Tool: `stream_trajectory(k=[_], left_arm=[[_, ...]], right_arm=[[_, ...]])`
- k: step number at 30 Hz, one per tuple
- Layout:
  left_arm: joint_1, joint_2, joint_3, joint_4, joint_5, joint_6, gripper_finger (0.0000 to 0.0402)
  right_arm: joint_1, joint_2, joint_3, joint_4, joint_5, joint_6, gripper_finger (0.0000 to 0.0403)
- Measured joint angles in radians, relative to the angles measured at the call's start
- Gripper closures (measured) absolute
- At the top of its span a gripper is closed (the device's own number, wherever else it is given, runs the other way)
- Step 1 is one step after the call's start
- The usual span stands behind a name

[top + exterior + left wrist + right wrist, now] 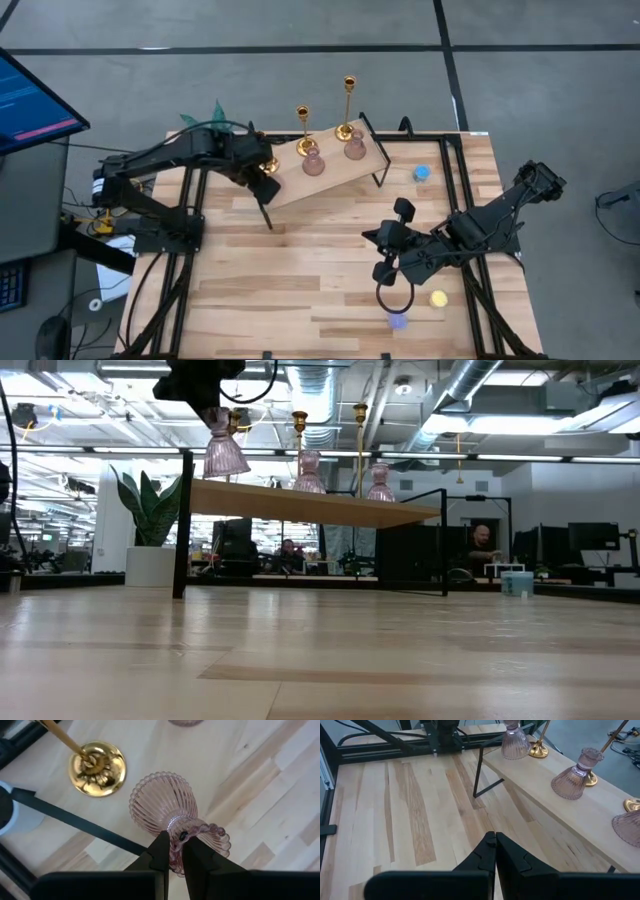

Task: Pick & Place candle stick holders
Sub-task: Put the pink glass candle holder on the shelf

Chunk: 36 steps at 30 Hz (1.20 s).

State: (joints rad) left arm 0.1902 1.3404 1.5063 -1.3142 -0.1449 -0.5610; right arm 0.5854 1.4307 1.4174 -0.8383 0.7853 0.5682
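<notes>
A raised wooden shelf on black legs stands at the table's far middle. On it are three gold candlesticks and two ribbed pink holders. My left gripper is over the shelf's left end, shut on a third pink holder. My right gripper is shut on nothing and hovers over the table's right half, pointing toward the shelf. My left gripper pinches the pink holder's beaded top rim between its two fingers, coming steeply from above. The holder hangs upright below the fingers, its flared base at the shelf's left end. I cannot tell whether the base touches the board.
Small round lights lie on the table: a blue one beside the shelf's right end, a yellow one and a bluish one near the front right. A green potted plant stands behind the shelf's left end. Bare wood spans the table's near half.
</notes>
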Motion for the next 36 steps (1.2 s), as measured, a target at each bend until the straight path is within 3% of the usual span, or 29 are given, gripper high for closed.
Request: stream_trajectory(k=[36], left_arm=[[0.042, 0.048, 0.000, -0.013, 0.004, 0.035, 0.0363]], right_arm=[[0.000, 0.000, 0.000, 0.000, 0.000, 0.000, 0.0403]])
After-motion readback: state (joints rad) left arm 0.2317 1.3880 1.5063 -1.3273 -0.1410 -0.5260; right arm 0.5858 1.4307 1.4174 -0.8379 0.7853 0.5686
